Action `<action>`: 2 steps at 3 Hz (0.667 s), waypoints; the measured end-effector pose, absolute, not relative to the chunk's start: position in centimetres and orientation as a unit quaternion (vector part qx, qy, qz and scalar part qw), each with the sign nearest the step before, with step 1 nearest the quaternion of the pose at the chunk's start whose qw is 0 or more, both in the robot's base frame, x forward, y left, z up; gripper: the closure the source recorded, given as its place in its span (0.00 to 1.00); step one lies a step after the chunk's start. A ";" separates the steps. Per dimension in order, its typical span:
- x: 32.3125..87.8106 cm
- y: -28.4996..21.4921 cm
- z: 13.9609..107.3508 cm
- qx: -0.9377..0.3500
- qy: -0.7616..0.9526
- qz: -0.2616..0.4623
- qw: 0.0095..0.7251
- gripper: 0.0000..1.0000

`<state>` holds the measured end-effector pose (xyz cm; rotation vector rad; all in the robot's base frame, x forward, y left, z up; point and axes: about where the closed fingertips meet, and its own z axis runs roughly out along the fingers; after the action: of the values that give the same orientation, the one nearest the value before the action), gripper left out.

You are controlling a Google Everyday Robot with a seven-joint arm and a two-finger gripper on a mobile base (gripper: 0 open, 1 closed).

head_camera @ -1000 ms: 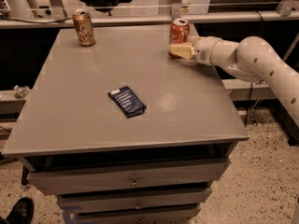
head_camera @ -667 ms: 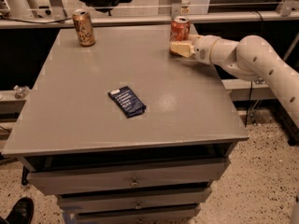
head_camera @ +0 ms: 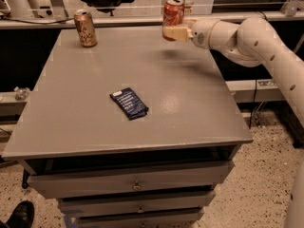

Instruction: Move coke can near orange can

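Camera view: at the upper centre of the frame, the gripper (head_camera: 174,33) has its jaws shut around the lower part of the coke can (head_camera: 173,9), which is held upright and clear of the worktop (head_camera: 190,108). The orange can (head_camera: 85,28) stands on the worktop at the upper left, well apart. A dark blue packet (head_camera: 129,103) lies mid-frame.

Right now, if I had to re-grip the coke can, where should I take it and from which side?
By its round side wall, low down, coming in level from the picture's right, as the gripper holds the coke can. It is upright, so the curved wall suits parallel fingers, and that side keeps the arm away from the orange can.
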<state>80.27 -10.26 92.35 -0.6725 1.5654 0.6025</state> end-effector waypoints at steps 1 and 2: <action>80.3 -10.2 92.3 -0.292 0.680 0.262 0.619 1.00; 80.5 -7.3 92.0 -0.306 0.674 0.274 0.614 1.00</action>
<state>80.50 -7.26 91.98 -0.7049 1.5527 0.6314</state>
